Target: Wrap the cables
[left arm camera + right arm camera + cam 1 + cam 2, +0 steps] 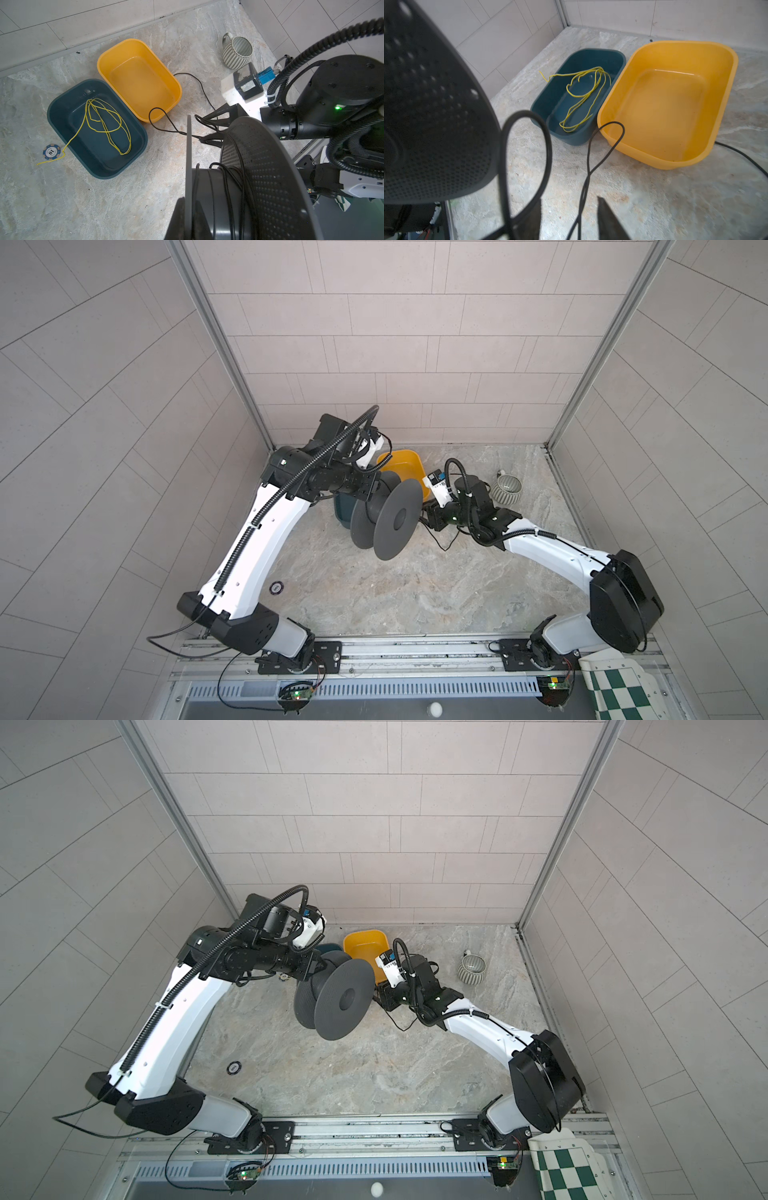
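Left gripper (189, 200) was clamped tight on the thin edge of the spool's near flange, one finger on either face, and the dark grey spool (395, 518) hung tilted above the marble table (415, 597). In both top views that pincer sat at the spool's far side.

Over to the right gripper (569, 198): jaws part-way apart, a clear gap showing. The black cable (612, 122) ran straight up through that gap without either finger pressing on it. Nothing pinched, nothing gripped.

And the cable itself? A few loose turns lay round the spool's hub, seen in the left wrist view. From there it dropped between the right jaws, curled into a small loop just against the front wall of the yellow tub (141, 83), then trailed off along the table past that tub's side. A slack bend also lay on the table beneath the right wrist in a top view.

Next to the yellow tub, touching it, sat the teal tub (62, 104) with the yellow-green cord (74, 135) heaped inside, one end spilling over the rim.

Writing now: the blue-and-white poker chip (51, 152) beside that stray end read "10". Its rim lettering was too small to make out. The patches on the right wrist camera block were worn and unreadable. A striped mug (236, 54) stood well apart, no print on it.
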Robot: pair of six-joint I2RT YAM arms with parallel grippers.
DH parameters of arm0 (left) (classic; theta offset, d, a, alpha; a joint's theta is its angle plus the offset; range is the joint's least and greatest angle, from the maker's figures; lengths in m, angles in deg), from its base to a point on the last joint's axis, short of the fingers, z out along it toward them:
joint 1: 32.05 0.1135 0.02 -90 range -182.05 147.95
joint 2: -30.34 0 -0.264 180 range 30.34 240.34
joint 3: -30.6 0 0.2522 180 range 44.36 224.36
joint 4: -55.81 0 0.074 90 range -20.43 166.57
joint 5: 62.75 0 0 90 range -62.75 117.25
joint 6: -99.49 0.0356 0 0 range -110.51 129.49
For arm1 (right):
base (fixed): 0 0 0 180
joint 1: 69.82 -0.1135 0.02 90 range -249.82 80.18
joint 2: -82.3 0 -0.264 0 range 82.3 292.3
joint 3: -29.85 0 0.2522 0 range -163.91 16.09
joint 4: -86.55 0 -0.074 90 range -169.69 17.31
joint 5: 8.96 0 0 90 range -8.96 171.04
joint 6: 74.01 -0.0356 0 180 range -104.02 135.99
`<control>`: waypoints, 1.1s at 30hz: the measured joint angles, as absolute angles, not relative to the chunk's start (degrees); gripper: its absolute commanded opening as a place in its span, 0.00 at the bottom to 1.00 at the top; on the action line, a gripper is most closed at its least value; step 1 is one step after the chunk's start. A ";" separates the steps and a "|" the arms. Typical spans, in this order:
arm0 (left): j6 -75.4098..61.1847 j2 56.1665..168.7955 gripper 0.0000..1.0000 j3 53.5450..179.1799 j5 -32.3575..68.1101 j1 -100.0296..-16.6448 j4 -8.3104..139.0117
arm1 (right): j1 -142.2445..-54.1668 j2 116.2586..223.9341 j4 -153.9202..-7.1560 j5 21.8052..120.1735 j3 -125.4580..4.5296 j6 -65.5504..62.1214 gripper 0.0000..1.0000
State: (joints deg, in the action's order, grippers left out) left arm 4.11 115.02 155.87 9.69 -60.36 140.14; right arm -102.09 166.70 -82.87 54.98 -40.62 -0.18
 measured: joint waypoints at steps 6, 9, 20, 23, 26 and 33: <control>1.96 115.02 0.00 155.87 6.76 -57.63 139.39 | -101.90 166.61 -82.02 58.72 -40.62 -0.88 0.00; 0.26 115.02 0.00 155.87 5.34 -55.45 138.04 | -100.24 165.14 -80.29 60.42 -40.60 -0.53 0.00; -7.43 112.79 0.00 154.93 0.20 -48.63 131.02 | -92.13 156.95 -73.78 67.68 -39.70 -0.53 0.00; -9.86 112.62 0.00 154.68 -1.46 -48.10 129.34 | -91.95 157.01 -71.39 69.29 -39.70 -0.24 0.00; -12.77 112.62 0.00 153.55 -2.73 -47.80 127.50 | -92.00 157.63 -69.38 69.91 -39.72 0.43 0.00; -18.63 112.62 0.00 151.23 -1.72 -47.60 124.42 | -94.16 158.11 -66.87 71.48 -39.70 2.27 0.00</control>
